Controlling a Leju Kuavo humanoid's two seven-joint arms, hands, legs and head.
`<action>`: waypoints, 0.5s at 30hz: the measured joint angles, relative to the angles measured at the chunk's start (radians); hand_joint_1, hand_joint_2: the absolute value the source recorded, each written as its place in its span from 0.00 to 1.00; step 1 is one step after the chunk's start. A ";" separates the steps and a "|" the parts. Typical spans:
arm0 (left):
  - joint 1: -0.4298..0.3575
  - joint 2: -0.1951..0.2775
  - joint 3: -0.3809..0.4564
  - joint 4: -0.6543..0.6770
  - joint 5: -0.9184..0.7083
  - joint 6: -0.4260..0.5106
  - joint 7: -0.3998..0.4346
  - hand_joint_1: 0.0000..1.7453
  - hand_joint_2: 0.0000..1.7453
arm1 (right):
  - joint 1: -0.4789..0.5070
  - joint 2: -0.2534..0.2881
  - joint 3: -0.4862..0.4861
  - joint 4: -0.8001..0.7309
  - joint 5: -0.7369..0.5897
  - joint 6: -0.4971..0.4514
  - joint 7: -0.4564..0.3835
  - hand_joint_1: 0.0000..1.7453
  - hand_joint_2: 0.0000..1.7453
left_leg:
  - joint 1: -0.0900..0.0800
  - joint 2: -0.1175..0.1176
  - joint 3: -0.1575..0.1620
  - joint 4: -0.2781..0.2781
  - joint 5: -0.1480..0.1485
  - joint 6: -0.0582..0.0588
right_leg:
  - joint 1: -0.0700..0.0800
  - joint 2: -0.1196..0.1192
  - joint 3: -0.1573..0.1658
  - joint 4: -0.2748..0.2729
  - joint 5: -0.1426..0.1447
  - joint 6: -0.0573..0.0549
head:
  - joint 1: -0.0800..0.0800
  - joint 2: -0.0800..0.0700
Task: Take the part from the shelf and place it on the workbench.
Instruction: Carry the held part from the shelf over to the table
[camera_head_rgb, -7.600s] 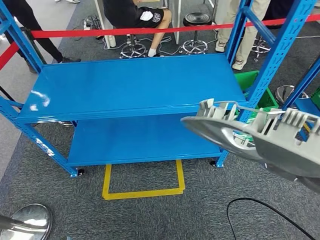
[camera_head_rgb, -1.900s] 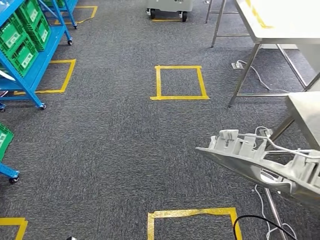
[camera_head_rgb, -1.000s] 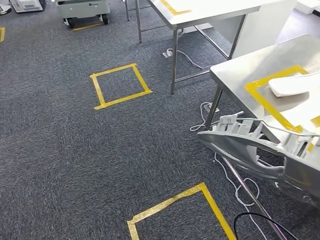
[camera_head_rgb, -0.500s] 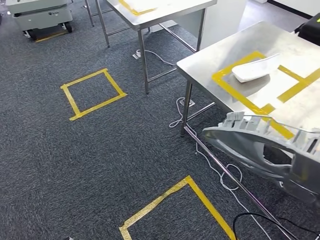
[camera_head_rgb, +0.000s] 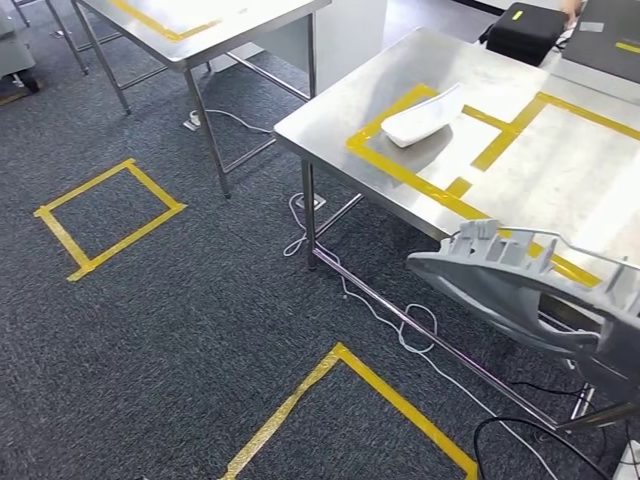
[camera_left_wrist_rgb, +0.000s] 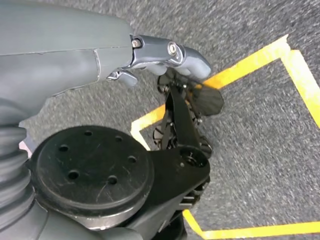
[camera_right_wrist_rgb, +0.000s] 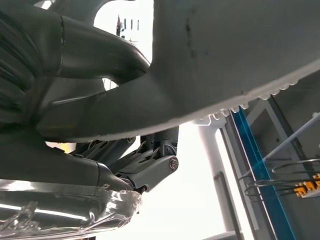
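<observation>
Two hands: one carries the part, one carries nothing.
Right hand (camera_right_wrist_rgb: 113, 165): in the right wrist view its thumb and fingers close around the grey part (camera_head_rgb: 528, 290), so it holds the part.
Left hand (camera_left_wrist_rgb: 158, 55): in the left wrist view it hangs above the carpet (camera_head_rgb: 151, 330); the thumb is stretched out, nothing is in it, and I cannot tell how the other fingers lie.
Part: a long grey plastic piece with ribs along its upper edge, seen at 4 o'clock in the head view, in the air just before the near edge of the worktop (camera_head_rgb: 528, 170), not resting on it.
Worktop: steel, at 2 o'clock, marked with yellow tape (camera_head_rgb: 407, 170).
White piece (camera_head_rgb: 421, 114): lies on the worktop inside the tape, at 1 o'clock.
Floor: yellow tape squares (camera_head_rgb: 106, 215) at 9 o'clock and at 6 o'clock; white cable (camera_head_rgb: 407, 325) under the worktop.
</observation>
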 joint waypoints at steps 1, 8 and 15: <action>-0.001 0.000 0.000 0.000 -0.002 0.002 -0.002 0.00 1.00 | 0.002 -0.002 -0.002 0.000 0.000 -0.001 0.000 1.00 1.00 | -0.001 0.014 0.001 -0.004 0.003 0.008 | -0.001 -0.001 -0.004 0.000 0.001 0.006 | 0.000 0.000; 0.005 -0.001 0.000 0.000 -0.021 0.028 0.009 0.00 1.00 | 0.000 -0.012 -0.007 -0.005 0.004 0.000 0.007 1.00 1.00 | -0.011 0.118 0.006 -0.013 0.005 0.033 | 0.007 -0.154 -0.127 0.285 -0.140 0.018 | 0.014 0.000; 0.005 0.004 -0.016 0.000 -0.073 0.012 0.012 0.00 1.00 | -0.002 -0.019 -0.007 -0.006 -0.004 -0.001 0.017 1.00 1.00 | -0.020 0.195 0.031 -0.013 -0.010 0.006 | 0.016 -0.218 0.036 0.002 -0.027 -0.008 | 0.012 0.000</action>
